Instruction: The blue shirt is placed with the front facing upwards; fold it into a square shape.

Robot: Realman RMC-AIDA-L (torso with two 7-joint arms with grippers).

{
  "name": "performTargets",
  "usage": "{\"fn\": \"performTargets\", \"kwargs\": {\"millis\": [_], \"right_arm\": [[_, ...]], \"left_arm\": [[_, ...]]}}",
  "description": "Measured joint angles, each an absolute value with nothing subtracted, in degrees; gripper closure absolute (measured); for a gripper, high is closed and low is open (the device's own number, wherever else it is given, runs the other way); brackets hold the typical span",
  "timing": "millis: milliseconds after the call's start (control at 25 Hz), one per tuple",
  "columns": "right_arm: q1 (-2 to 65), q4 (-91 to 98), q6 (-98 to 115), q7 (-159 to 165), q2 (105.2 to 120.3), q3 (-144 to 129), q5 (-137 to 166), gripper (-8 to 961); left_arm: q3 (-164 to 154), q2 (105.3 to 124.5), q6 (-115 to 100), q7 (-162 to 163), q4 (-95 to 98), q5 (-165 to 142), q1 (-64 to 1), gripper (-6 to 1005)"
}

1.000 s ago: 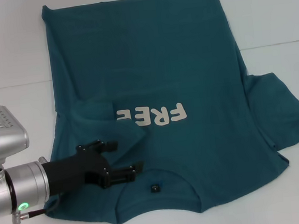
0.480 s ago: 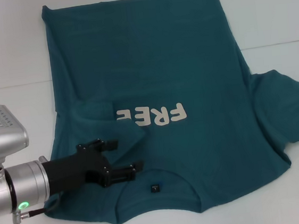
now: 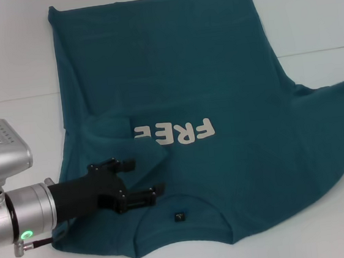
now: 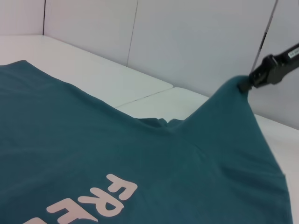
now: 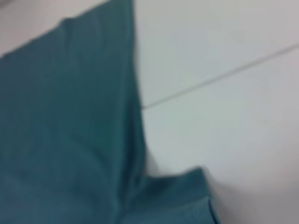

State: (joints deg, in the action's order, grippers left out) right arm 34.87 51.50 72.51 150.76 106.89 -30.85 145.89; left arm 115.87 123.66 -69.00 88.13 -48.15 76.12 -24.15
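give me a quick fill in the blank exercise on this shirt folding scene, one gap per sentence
1. The white print on the blue shirt reads ____.
2. The right gripper pinches the shirt's ____ and holds it off the table.
3. The left gripper sits over the shirt near its ____, beside the small dark label.

Missing words: FREE; sleeve; collar

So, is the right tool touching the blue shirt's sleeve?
Touching. The left wrist view shows the right tool pinching the tip of the blue shirt sleeve, which rises off the table to it in a taut peak.
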Motion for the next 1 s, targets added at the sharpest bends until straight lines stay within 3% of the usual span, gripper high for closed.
{"fn": "performTargets", "kwargs": {"millis": [440,920,1000], "right_arm": [[38.7,55.1,78.1,150.4,108.55,-35.2,141.7,941],[49.1,51.1,79.2,153.5,110.23,-49.7,143.4,941],[51.2,48.5,78.1,153.6,111.04,-51.3,145.6,941]], "left_arm": [[117.4,123.65,-69.5,88.2,-47.9,76.1,-23.9,79],[119.4,123.56,-69.6,87.9,-48.3,76.0,-23.5,80],[119.6,123.46,-69.7,87.8,-48.3,76.0,-23.4,80]]}}
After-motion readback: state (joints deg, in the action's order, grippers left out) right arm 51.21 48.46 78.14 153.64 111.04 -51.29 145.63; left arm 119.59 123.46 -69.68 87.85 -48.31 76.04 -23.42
